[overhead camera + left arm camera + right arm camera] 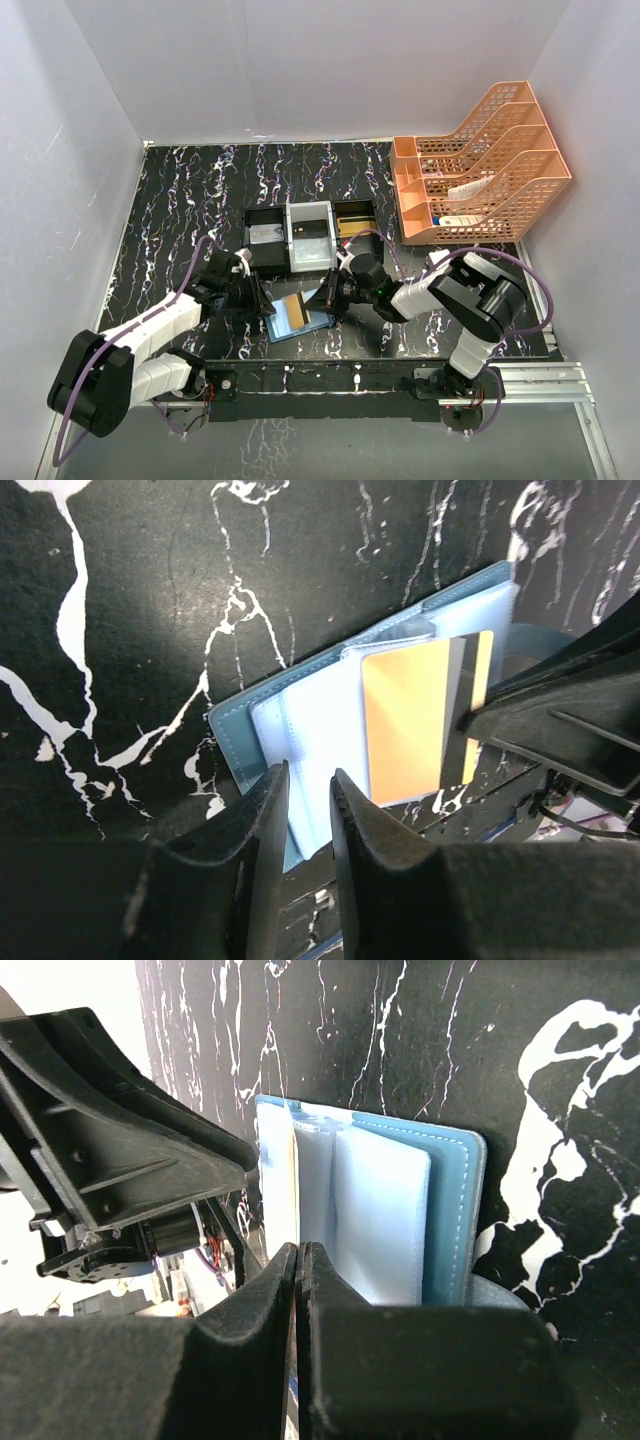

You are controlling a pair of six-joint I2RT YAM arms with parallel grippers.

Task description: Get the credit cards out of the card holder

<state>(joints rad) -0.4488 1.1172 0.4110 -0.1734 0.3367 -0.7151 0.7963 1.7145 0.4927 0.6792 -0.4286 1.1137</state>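
Near the front edge of the black, white-veined tabletop (pixel 180 200), the small blue folding card holder (pixel 240 730) lies open with its pale inner pockets facing up. The right pincer (pixel 300 1250) is closed on the edge of a gold-tan plastic credit card (pixel 405 725) that sticks partly out of a pocket, apparently so it can be slid free. The left pincer (pixel 308 775) sits at the holder's opposite edge, jaws narrowly apart. Whether it clamps the case cannot be told, though its place suggests bracing against the pull. Behind stand a black-and-white three-compartment tray (pixel 291 240) and an orange mesh file rack (pixel 490 160), and plain white walls (pixel 330 60) enclose the space.
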